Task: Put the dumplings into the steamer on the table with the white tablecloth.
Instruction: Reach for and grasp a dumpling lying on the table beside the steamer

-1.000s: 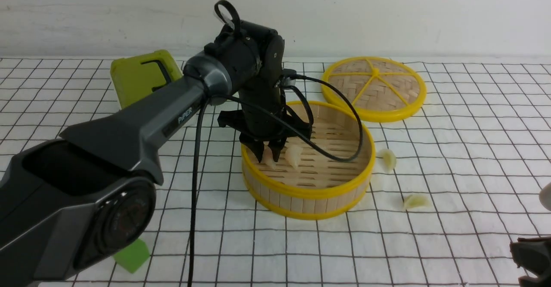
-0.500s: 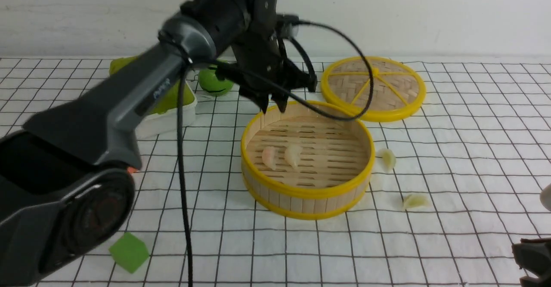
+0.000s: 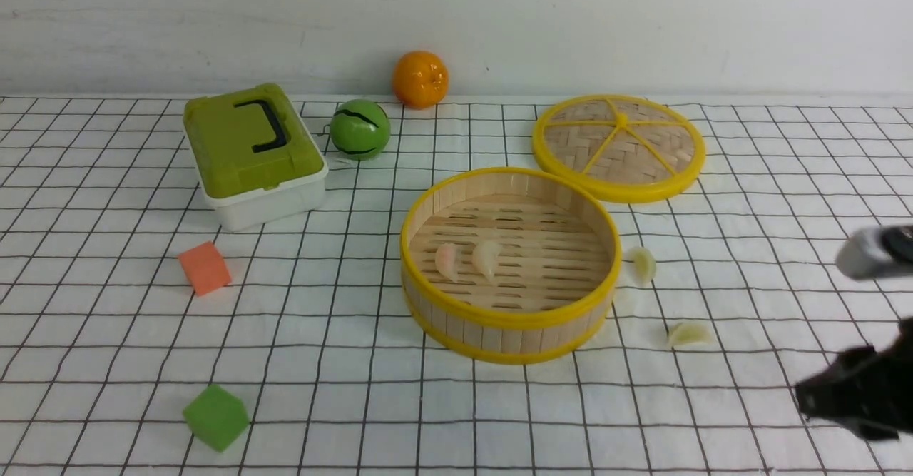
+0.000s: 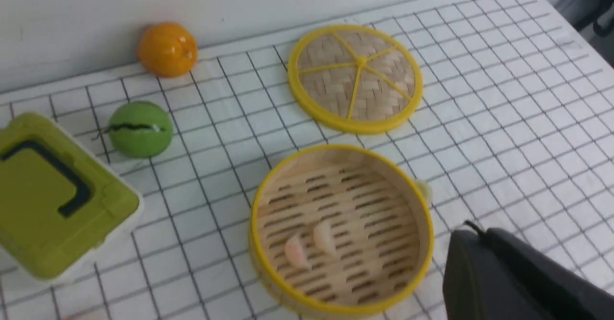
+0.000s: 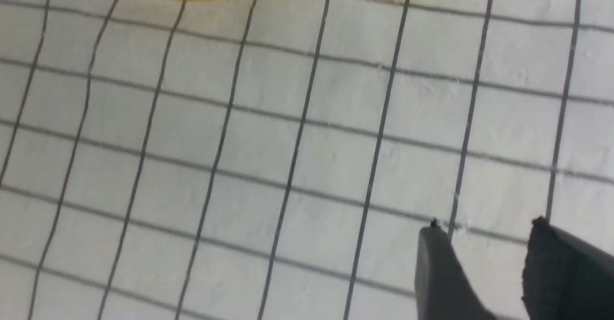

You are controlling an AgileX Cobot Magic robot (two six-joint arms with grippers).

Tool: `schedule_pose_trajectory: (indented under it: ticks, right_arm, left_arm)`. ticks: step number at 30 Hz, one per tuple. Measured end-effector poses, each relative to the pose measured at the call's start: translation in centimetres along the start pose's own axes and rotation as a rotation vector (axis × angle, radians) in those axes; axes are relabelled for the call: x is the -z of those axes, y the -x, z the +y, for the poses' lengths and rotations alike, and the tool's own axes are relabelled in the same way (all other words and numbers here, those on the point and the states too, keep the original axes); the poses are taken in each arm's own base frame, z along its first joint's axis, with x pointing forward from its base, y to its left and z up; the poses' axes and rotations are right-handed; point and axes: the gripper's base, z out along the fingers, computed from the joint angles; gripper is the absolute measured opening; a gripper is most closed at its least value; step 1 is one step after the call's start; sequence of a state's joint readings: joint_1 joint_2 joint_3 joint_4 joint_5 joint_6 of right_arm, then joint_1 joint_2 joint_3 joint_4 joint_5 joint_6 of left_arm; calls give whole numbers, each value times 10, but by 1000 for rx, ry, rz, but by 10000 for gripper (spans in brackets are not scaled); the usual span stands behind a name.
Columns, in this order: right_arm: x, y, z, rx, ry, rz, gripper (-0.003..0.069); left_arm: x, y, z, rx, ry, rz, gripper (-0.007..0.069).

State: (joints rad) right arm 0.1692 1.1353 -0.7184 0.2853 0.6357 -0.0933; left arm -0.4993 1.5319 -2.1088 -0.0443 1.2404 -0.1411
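Has lifted left tool [image 4: 499, 272] clear of steamer [image 3: 510, 319], shut, leaving two dumplings [image 3: 487, 257] inside. Brings right tool [image 5: 487, 233] in low over tabletop [image 3: 428, 419], jaws apart, nothing held. Still has other two dumplings [image 3: 688, 333] lying ahead of right tool, beside steamer: half done, those likely next.

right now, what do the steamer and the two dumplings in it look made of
Steamer: pale matte strips, likely bamboo or wood; glossy yellow rims look plastic. Pinkish dumpling and whitish dumpling: translucent, shiny, probably soft plastic or rubber.
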Motion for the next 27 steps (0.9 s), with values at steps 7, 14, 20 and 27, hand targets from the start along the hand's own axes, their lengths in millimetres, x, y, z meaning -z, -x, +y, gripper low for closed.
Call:
schedule_pose_trajectory:
  ticks: [7,14,20,27]
  right_arm:
    - [-54,76,0,-6,-16,-9,271]
    - [-118,119,-8,41,-51,28,276]
    - [-161,140,-14,67,-69,20,287]
    - [-204,147,-21,67,-77,36,356]
  left_arm:
    - [-1,-102,17,-16,42,231,-6]
    - [4,-195,35,-5,96,272,-3]
    - [30,-255,55,-8,213,243,1]
    - [63,-291,63,-18,235,102,3]
